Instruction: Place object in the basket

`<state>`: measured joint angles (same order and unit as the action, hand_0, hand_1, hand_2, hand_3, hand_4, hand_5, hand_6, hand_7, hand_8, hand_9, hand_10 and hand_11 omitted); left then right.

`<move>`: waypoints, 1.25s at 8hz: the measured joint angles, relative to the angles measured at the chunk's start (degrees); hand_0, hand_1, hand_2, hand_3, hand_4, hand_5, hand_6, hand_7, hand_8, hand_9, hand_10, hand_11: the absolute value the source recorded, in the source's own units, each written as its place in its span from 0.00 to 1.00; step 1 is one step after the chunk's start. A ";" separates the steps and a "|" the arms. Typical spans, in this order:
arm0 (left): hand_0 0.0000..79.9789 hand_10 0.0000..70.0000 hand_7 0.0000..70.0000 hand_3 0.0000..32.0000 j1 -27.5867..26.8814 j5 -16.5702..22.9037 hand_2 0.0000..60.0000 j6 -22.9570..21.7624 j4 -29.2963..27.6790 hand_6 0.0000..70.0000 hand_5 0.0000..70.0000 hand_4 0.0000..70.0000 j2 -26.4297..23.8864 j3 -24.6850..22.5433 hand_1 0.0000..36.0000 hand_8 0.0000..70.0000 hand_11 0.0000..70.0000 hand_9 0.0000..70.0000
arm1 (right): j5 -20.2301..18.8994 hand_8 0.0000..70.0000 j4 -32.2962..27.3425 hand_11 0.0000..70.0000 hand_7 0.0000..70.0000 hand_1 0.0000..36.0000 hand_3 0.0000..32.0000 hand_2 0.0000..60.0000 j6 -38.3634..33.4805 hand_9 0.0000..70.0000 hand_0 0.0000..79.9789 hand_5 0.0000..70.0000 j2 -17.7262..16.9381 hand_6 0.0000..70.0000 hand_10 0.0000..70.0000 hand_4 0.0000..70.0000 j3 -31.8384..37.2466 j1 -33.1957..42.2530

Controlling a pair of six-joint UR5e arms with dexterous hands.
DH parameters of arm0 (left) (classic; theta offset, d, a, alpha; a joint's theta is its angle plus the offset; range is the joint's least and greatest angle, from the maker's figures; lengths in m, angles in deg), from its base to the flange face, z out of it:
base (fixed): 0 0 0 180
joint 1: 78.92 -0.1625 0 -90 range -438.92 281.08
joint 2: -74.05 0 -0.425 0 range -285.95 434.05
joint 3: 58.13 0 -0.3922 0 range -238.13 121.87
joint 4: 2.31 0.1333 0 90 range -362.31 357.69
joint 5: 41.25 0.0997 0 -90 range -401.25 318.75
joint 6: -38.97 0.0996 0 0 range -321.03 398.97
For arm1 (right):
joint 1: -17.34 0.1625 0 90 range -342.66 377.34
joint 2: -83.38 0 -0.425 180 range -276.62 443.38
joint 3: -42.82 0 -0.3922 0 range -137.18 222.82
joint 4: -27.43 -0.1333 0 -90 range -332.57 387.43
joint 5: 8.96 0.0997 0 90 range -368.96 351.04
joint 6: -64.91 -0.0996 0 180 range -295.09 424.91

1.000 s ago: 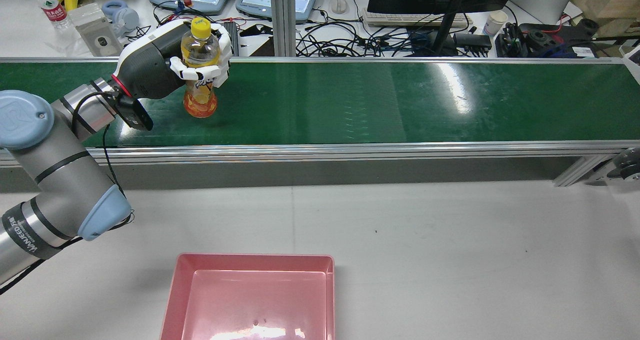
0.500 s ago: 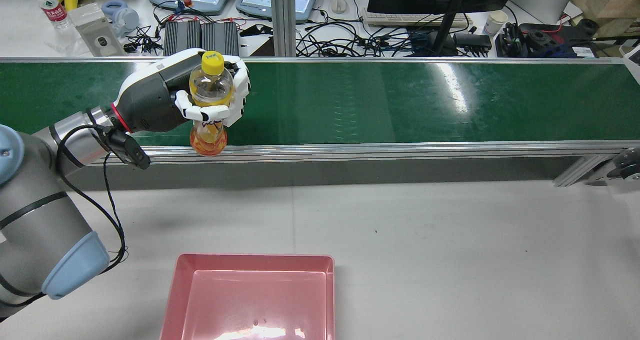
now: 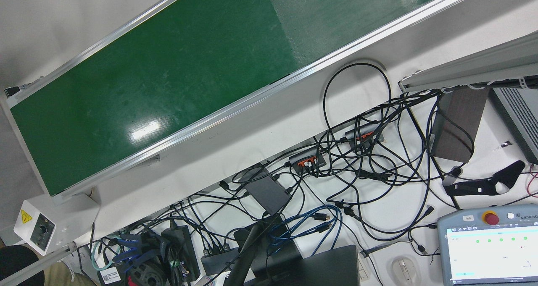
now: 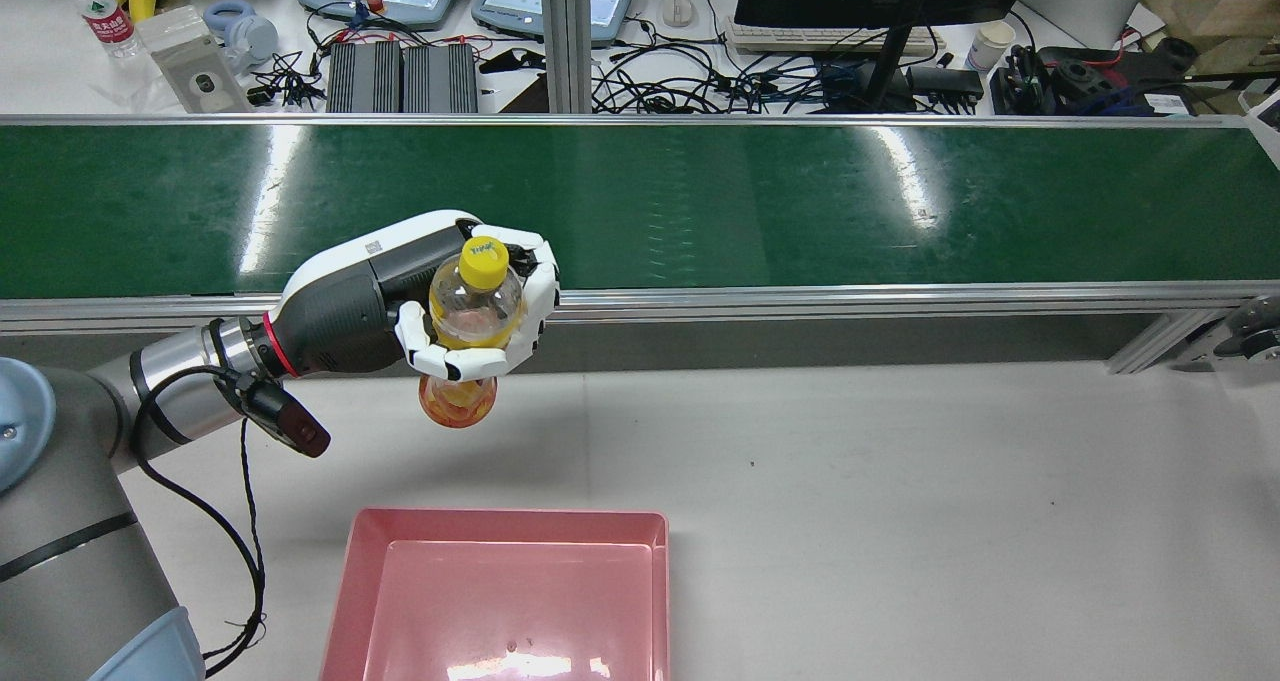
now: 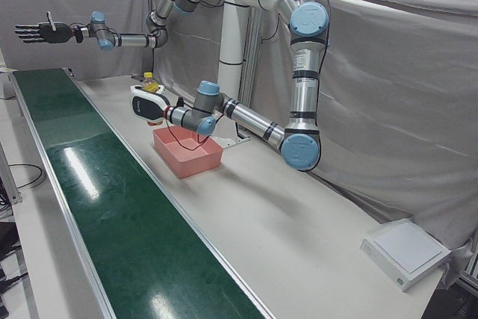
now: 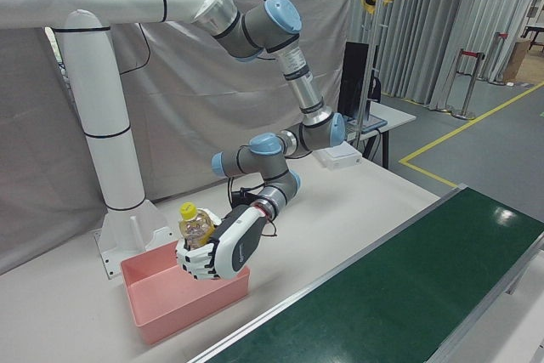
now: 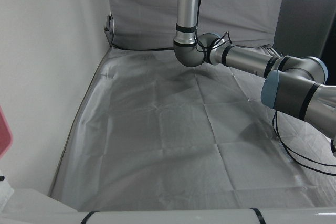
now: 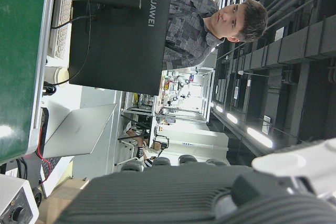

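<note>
Fingers (image 4: 470, 363) of the left hand (image 4: 440, 296) are wrapped closed around the upper body of the bottle (image 4: 470, 306), just below its yellow cap (image 4: 484, 251), so the bottle hangs upright in the air over the white table (image 4: 900, 501), between the green conveyor belt (image 4: 750, 201) and the pink basket (image 4: 505, 591), clear of both. Orange shows only in the bottom of it, so it is probably fairly light for its size, and the smooth plastic may slip if the grip loosens; the wall should be stiff enough to take a firm wrap, and the narrowing under the shoulder looks a sound place to hold. It likely needs lowering before release, since an upright drop could tip it. The right hand (image 5: 36, 32) is raised far off at the belt's end, fingers spread, holding nothing
</note>
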<state>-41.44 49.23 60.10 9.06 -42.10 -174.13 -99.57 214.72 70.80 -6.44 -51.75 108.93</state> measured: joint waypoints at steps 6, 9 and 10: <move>0.67 0.95 0.90 0.00 -9.55 0.15 0.08 6.41 4.87 0.55 1.00 0.53 1.36 -4.63 0.27 0.75 1.00 1.00 | 0.00 0.00 0.00 0.00 0.00 0.00 0.00 0.00 0.00 0.00 0.00 0.00 0.00 0.00 0.00 0.00 0.07 0.00; 0.66 0.36 0.23 0.00 -9.86 0.58 0.00 6.65 4.46 0.07 0.45 0.14 4.21 -6.65 0.06 0.17 0.54 0.25 | 0.00 0.00 0.00 0.00 0.00 0.00 0.00 0.00 0.00 0.00 0.00 0.00 -0.01 0.00 0.00 0.00 0.09 0.00; 0.66 0.11 0.06 0.08 -9.86 0.60 0.00 6.63 3.90 0.00 0.16 0.14 7.29 -9.05 0.18 0.05 0.18 0.05 | 0.00 0.00 0.00 0.00 0.00 0.00 0.00 0.00 0.00 0.00 0.00 0.00 -0.01 0.00 0.00 0.00 0.09 0.00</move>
<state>-51.30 49.82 66.74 12.96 -34.81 -183.19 -99.57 214.72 70.80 -6.44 -51.66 108.93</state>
